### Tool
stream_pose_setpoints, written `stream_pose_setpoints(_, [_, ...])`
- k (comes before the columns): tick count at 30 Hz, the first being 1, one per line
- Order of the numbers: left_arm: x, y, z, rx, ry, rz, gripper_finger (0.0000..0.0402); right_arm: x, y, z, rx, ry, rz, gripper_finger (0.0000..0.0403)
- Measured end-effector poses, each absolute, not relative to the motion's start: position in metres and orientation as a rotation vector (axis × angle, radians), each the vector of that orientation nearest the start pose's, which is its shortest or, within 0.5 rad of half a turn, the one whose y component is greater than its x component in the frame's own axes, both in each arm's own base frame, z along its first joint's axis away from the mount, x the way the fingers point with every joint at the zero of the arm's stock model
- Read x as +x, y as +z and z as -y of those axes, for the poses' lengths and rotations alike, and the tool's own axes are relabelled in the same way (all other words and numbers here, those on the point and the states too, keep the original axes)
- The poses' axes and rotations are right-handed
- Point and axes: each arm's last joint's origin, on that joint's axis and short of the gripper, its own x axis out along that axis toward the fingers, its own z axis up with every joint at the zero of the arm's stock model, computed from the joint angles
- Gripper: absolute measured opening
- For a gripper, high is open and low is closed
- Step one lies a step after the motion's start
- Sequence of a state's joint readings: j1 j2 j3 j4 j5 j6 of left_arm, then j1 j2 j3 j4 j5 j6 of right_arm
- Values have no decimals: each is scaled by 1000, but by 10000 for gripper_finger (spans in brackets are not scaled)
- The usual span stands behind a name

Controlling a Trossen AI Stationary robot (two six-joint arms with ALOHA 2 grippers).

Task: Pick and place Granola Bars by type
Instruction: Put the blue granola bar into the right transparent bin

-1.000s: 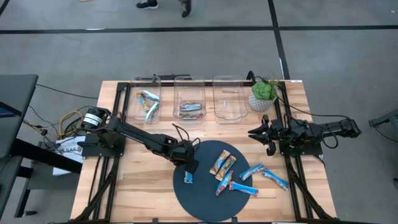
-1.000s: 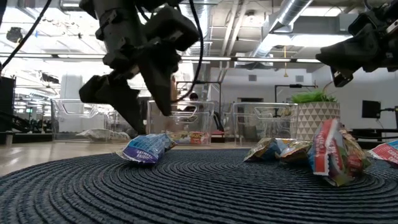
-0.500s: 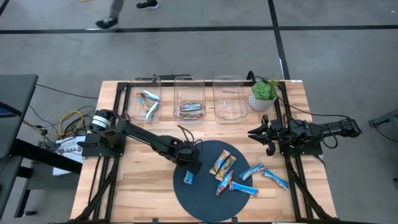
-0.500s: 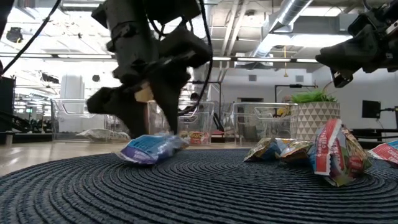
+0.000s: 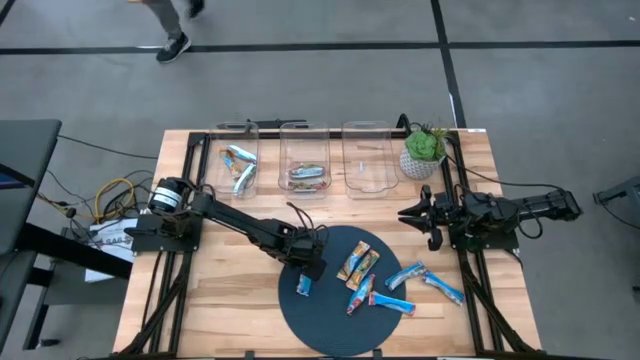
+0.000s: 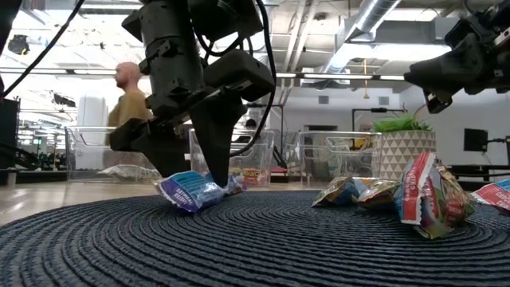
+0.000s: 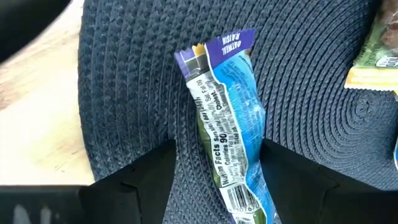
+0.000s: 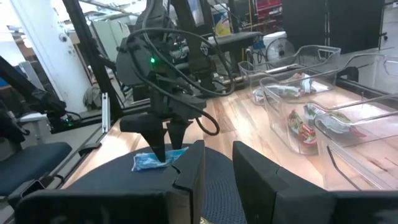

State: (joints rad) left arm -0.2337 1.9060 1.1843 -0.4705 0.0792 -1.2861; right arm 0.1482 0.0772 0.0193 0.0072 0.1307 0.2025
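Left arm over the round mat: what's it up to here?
The left gripper is down on the dark woven mat, its open fingers straddling a blue granola bar lying near the mat's edge; it has not closed on it yet. More bars are scattered across the mat. Two of the three clear bins at the back already hold bars. The right gripper waits raised by the potted plant.

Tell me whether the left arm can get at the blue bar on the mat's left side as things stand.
Probably yes. The left tool is open and already down over the blue bar, one finger on each side of it on the mat, with nothing between. The other bars lie well off to the side.
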Motion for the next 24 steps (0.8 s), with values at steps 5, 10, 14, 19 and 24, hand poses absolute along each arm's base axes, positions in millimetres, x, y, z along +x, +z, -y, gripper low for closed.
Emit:
stream_pose_setpoints(5, [357, 147, 87, -1029, 511, -1171, 224, 101, 165, -11, 195, 12, -53, 77])
stream_pose_setpoints(10, [358, 147, 88, -1040, 492, -1162, 186, 101, 165, -11, 195, 12, -53, 77])
stream_pose_setpoints(14, [359, 147, 88, -1045, 483, -1157, 137, 101, 165, -11, 195, 12, -53, 77])
stream_pose_setpoints(19, [359, 148, 88, -1039, 472, -1161, 85, 101, 165, -11, 195, 12, -53, 77])
stream_pose_setpoints(24, [360, 148, 89, -1024, 452, -1155, 45, 101, 165, -11, 195, 12, -53, 77])
